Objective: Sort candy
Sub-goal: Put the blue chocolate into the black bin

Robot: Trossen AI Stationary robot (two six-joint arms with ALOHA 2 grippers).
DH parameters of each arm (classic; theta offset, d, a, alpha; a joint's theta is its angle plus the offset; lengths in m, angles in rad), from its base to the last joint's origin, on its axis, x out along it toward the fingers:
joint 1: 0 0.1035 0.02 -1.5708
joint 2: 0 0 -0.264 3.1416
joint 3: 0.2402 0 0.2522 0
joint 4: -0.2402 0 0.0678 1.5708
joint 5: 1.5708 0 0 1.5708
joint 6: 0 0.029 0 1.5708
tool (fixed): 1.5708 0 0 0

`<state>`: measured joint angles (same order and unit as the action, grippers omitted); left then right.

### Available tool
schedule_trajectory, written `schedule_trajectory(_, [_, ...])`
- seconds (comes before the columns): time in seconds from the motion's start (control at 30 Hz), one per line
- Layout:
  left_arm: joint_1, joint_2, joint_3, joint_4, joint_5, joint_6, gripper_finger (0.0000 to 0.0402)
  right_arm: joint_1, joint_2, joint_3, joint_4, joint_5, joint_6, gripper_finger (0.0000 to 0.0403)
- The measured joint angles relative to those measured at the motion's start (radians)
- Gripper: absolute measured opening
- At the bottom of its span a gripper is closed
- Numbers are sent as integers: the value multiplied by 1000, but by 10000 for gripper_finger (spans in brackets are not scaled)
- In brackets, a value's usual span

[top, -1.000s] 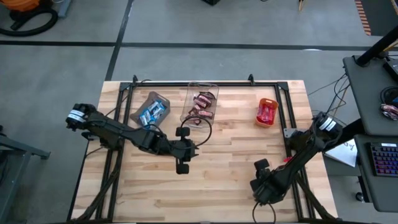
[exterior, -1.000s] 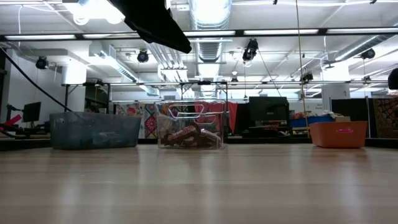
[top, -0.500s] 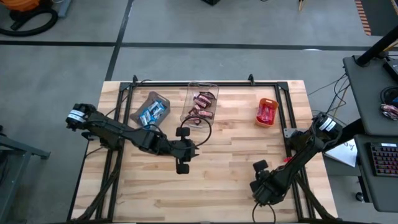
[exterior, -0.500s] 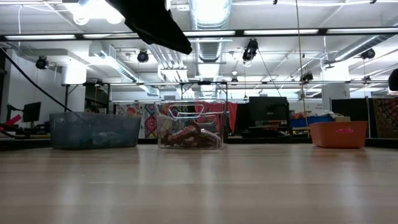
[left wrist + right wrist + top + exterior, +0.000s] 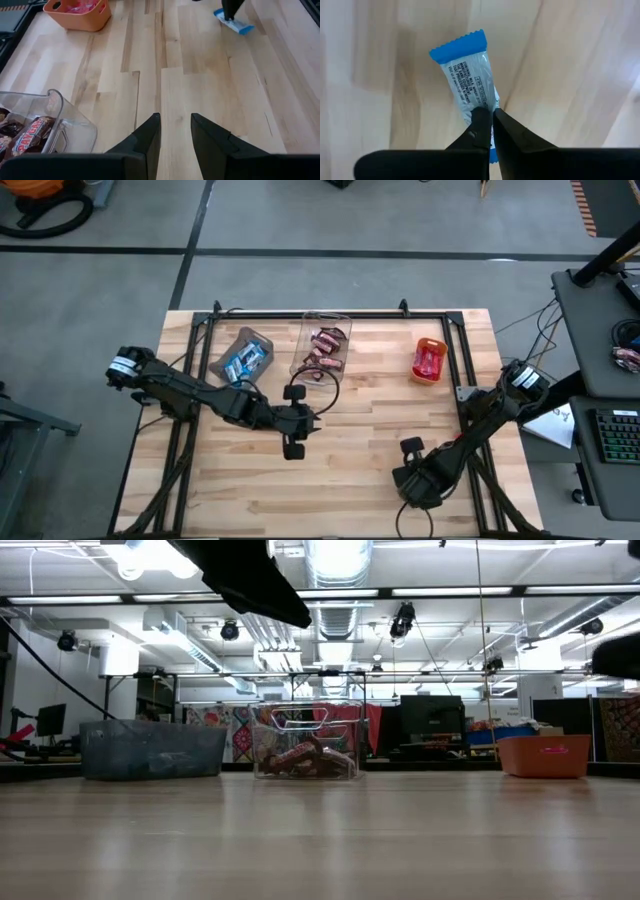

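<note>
While the high view hides it, the right gripper's [image 5: 492, 131] fingers pinch a blue-and-white wrapped candy bar [image 5: 466, 80]; left gripper's [image 5: 175, 131] fingers stand apart.

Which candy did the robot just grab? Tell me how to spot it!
Look at the wooden table, near its front right corner, where the right gripper is. Its fingers are shut on a blue-and-white wrapped candy bar. It is the only candy outside the bins.

Middle and near tabletop [image 5: 360, 440] open for passage. Obstacles: grey bin [image 5: 242, 357], clear bin [image 5: 322, 350] and orange bin [image 5: 429, 360] along the far edge; left claw [image 5: 293, 448] hangs over mid-tabletop near the clear bin.
</note>
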<state>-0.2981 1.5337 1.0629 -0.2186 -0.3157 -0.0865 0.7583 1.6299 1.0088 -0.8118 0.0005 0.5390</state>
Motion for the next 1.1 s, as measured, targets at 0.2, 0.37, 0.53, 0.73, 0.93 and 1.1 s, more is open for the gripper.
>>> schedule_trajectory(0.2, [-2,0,-87,227,7,0,91,0,-49,5,63,194,46,9])
schedule_trajectory(0.37, [-2,1,-230,523,40,-22,91,0,-73,4,117,419,119,9])
schedule_trajectory(0.53, [-2,1,-343,793,40,-60,99,-10,-67,3,189,686,143,9])
schedule_trajectory(0.73, [-2,58,-379,984,39,-61,133,-67,-65,3,322,990,114,9])
schedule_trajectory(0.93, [-2,182,-327,1102,-3,-43,177,-148,-65,3,477,1083,18,8])
schedule_trajectory(1.1, [-2,263,-272,1107,-111,-43,200,-186,-65,3,538,1084,-16,8])
